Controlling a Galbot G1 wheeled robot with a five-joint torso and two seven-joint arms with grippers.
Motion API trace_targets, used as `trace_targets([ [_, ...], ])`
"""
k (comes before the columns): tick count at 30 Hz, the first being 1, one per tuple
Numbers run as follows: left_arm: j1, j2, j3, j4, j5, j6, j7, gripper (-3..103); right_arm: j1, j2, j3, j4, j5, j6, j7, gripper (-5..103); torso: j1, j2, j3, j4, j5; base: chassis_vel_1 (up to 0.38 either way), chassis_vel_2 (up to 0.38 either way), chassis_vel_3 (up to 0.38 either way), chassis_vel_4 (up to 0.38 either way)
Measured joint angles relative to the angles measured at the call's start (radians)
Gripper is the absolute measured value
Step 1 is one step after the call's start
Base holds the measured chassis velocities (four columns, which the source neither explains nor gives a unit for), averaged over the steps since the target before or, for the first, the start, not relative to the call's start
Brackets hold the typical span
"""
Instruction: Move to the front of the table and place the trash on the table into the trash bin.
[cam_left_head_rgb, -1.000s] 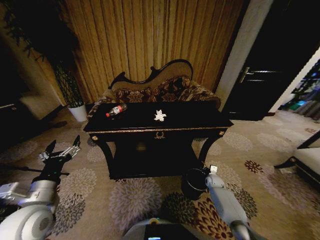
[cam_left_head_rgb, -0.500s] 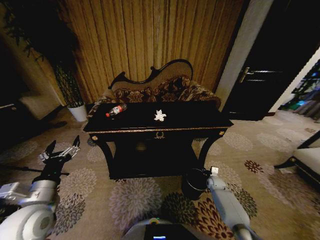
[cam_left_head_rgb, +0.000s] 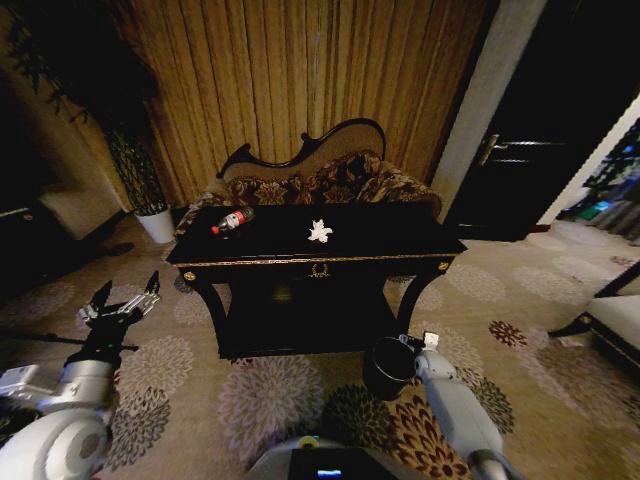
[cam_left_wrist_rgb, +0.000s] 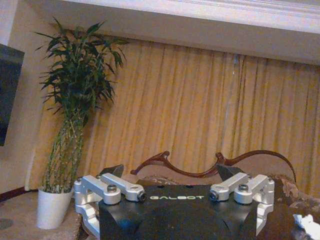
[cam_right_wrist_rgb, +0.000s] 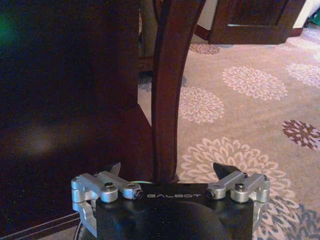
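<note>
Approach stage (judged): the bottle (cam_left_head_rgb: 232, 220) lies ahead of the wide-spread left gripper (cam_left_head_rgb: 122, 303), to be reached next.

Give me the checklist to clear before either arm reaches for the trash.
1. Robot faces the table front: ok.
2. Bottle and paper wad lying on the top: ok.
3. Trash bin on the floor by the table's right leg: ok.
4. Left gripper open, above table height, left of the table: ok.
5. Right gripper open, low beside the bin: ok.
6. Trash within arm's reach: cannot tell.
</note>
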Motion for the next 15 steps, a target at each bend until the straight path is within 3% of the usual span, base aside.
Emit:
trace_targets([
  [8, -0.002, 0.001, 0.003, 0.0, 0.0, 0.001, 0.0, 100, -0.015, -0.001, 0.001, 0.027, 0.008, 0.0, 0.0, 100, 0.0, 0.0, 0.0, 0.0001, 0.0002, 0.0, 0.0, 0.0, 0.0],
  [15, -0.003, 0.005, -0.001, 0.012, 0.0, 0.001, 0.001, 100, -0.146, -0.061, 0.03, 0.295, 0.11, 0.039, -0.038, 100, 0.0, 0.0, 0.0, -0.0001, 0.0, 0.0, 0.0, 0.0, 0.0],
])
